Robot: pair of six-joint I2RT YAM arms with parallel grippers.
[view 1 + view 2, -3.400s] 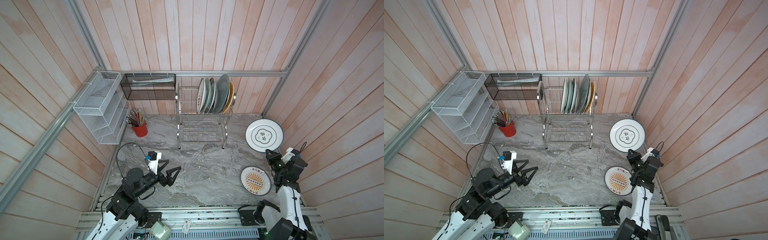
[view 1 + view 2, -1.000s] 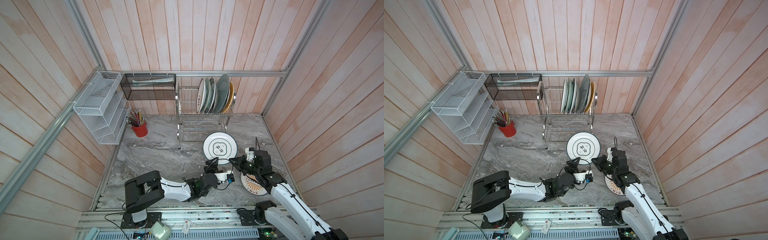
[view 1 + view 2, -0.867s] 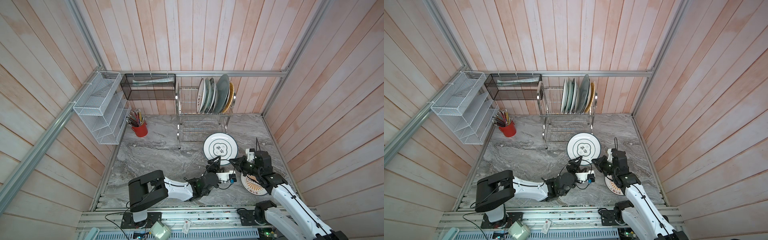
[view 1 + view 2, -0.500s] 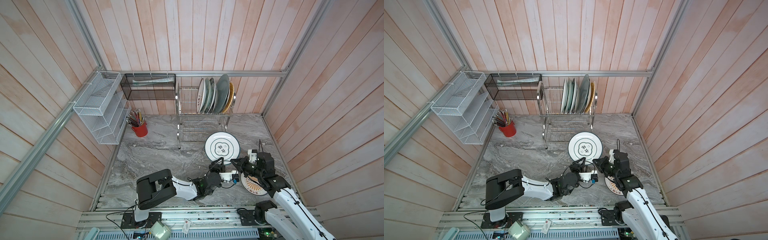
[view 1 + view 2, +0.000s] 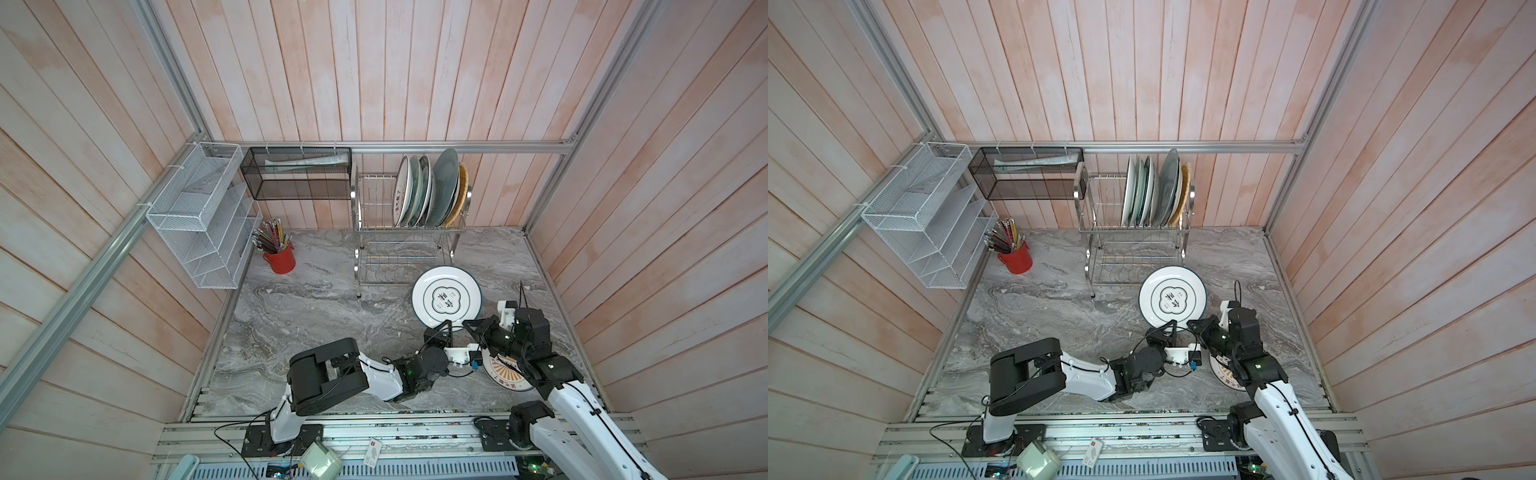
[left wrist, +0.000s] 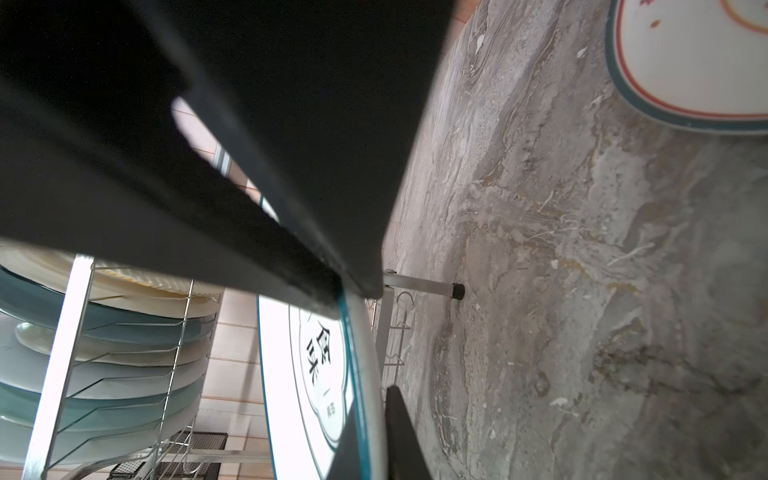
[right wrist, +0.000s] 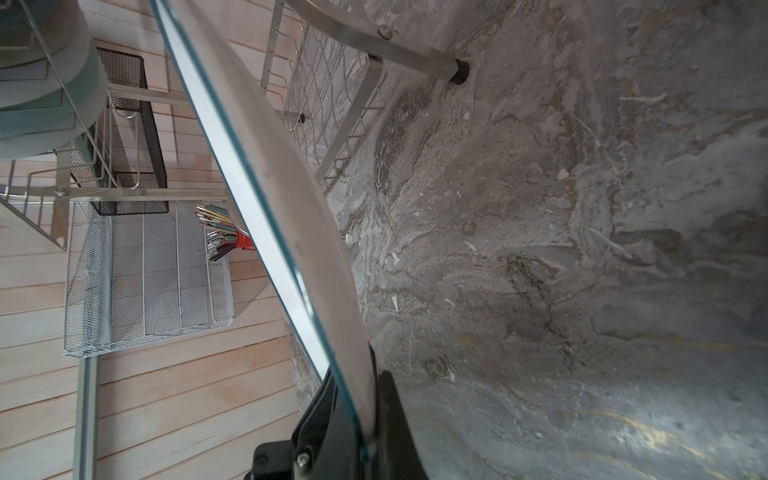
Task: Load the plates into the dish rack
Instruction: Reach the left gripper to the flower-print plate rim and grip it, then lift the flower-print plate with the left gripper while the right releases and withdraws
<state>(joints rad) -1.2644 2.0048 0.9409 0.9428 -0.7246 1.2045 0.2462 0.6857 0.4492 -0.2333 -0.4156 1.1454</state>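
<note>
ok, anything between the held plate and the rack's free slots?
Nothing visible. The white plate, pinched at its near rim by the left gripper and right gripper, is just before the dish rack. The racked plates fill one end of the upper tier; slots beside them are bare.

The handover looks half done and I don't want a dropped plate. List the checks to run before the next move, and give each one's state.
1. Takeover grip: left gripper shut on the white plate at its rim. Ok.
2. Release: right gripper is shut on the same rim. Not ok.
3. Plate off the table: held above it, face up. Ok.
4. Plate clear of the dish rack leg: cannot tell from above.
5. Free slots: upper tier is open left of the racked plates. Ok.
6. Orange-sunburst plate: flat on the table beneath the right arm. Ok.
</note>
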